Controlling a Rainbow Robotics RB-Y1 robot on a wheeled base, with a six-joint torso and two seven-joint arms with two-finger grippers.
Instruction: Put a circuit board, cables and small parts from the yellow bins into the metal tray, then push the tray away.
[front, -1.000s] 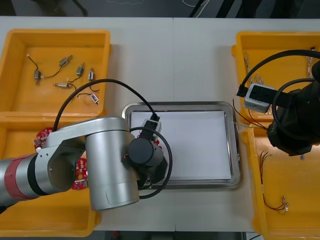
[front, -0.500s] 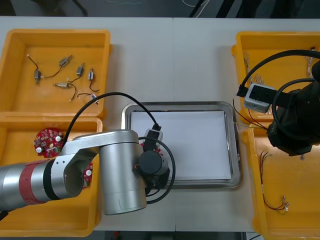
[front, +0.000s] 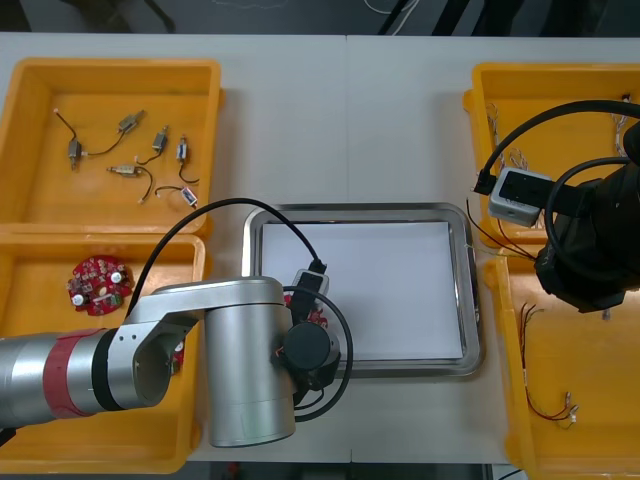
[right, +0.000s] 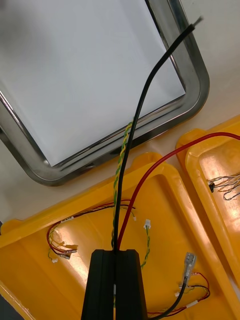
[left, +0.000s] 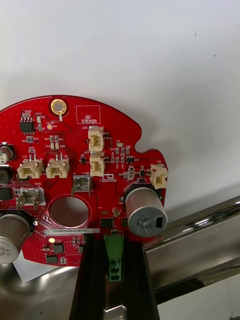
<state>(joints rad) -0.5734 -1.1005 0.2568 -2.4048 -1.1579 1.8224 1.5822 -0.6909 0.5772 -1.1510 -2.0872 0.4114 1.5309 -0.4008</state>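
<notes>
Reaching in from the near-left corner of the bench (front: 340, 120), the left arm lies across the near left yellow bin (front: 40, 440) and ends over the near-left corner of the metal tray (front: 355, 212). The left end effector (left: 114, 250) is clamped on the edge of a round red circuit board (left: 75, 170), its fingers held apart by a green connector that sits between them. The board lies flat with the component side up. Being round, it has no long axis. Its held edge points to the tray's near-left corner, and the rest extends away from the fingers over the white inside of the tray.

Compared with one second ago, this arm has shifted toward the near edge of the tray. A second board (front: 97, 281) in the near left bin, then half hidden by the arm, is now uncovered.

On the other side, the right end effector (right: 115, 255) hangs over the near right bin (right: 170, 220) with its fingers together on a black cable (right: 145, 95). The cable's long axis runs from the fingers over the bin wall and the tray's right rim, and its frayed end points past the tray's far-right corner. A red wire (right: 150, 175) and a yellow-green twisted strand (right: 120, 165) leave the same grip. This arm has not moved.

Farthest away, the far left bin (front: 110, 70) holds small metal parts (front: 125, 170).
</notes>
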